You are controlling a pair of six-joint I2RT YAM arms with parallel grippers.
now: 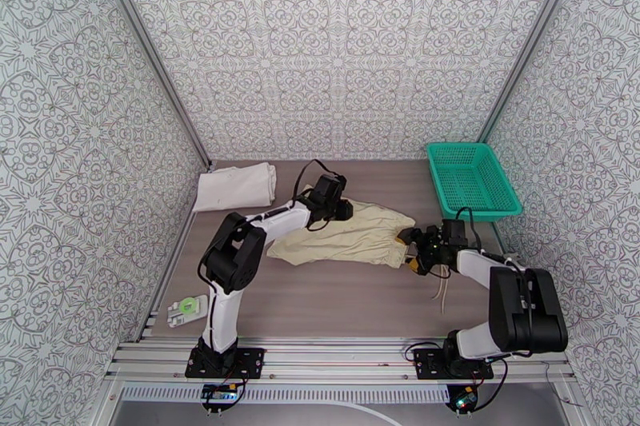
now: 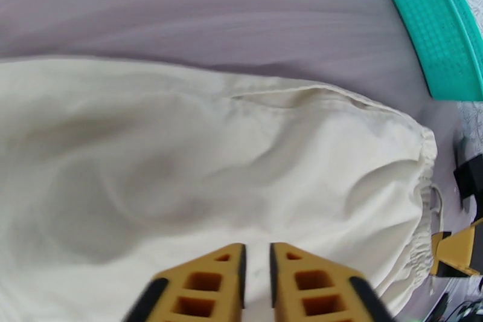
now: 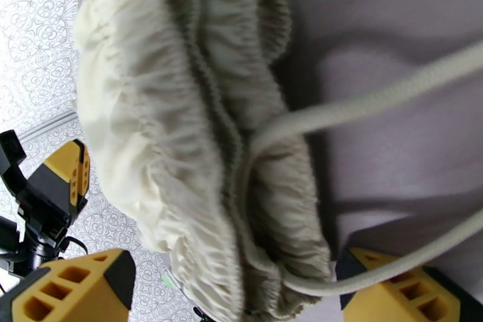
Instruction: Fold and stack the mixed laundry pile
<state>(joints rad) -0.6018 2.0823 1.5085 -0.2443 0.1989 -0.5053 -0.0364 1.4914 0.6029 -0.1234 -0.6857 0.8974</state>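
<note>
The beige garment (image 1: 344,236) lies spread across the table's middle, its gathered waistband (image 3: 199,154) toward the right. My left gripper (image 1: 346,208) is at its far edge. In the left wrist view the yellow fingers (image 2: 208,284) stand almost together, empty above the cloth (image 2: 181,154). My right gripper (image 1: 410,252) is at the waistband end, open wide, with the elastic bunch and a drawstring (image 3: 374,96) lying between its fingers (image 3: 72,287). The white T-shirt (image 1: 236,186) rests folded at the back left, away from both grippers.
A teal mesh basket (image 1: 472,178) stands at the back right, close behind the right arm. A small white and green object (image 1: 188,310) sits near the front left edge. The drawstring (image 1: 442,292) trails toward the front right. Patterned walls enclose the table.
</note>
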